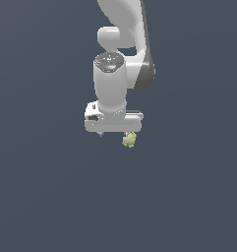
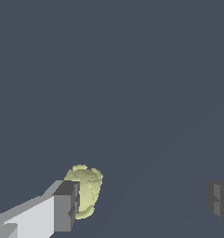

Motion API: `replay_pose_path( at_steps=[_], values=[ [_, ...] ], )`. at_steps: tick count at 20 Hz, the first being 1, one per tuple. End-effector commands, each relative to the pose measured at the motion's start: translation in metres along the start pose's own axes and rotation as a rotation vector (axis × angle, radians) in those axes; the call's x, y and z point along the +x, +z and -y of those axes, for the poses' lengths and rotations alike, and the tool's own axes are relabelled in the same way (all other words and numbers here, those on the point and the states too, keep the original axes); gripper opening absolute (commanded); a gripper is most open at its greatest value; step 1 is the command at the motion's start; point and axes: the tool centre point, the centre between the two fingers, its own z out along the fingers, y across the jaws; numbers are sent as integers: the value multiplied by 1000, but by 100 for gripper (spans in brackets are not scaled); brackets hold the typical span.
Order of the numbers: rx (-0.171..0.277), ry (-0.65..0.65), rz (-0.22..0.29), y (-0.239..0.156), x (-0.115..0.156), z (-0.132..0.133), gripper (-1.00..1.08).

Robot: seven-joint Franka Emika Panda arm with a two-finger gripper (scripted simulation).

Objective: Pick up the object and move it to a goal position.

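The object (image 1: 130, 140) is a small bumpy yellow-green lump lying on the dark floor, just below the end of the white hand that is on the exterior view's right. In the wrist view the object (image 2: 87, 190) sits close against the inner face of one dark finger pad (image 2: 66, 207), partly hidden behind it. The other finger pad (image 2: 219, 200) stands far off across a wide gap. My gripper (image 2: 143, 204) is open, and the lump is off-centre between the fingers. From outside, the gripper (image 1: 113, 133) points down, with its fingers mostly hidden under the hand.
The white arm (image 1: 125, 29) rises behind the hand toward the top of the exterior view. Around the lump there is only flat dark grey-blue floor (image 1: 51, 197).
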Motion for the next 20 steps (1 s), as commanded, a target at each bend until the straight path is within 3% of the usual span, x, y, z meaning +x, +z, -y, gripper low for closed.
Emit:
replay_pose_path(
  at_steps=[1, 10, 20],
  values=[
    [1, 1, 0, 0, 0, 0, 100],
    [1, 19, 2, 6, -4, 6, 100],
    [-4, 123, 13, 41, -28, 33, 100]
  ],
)
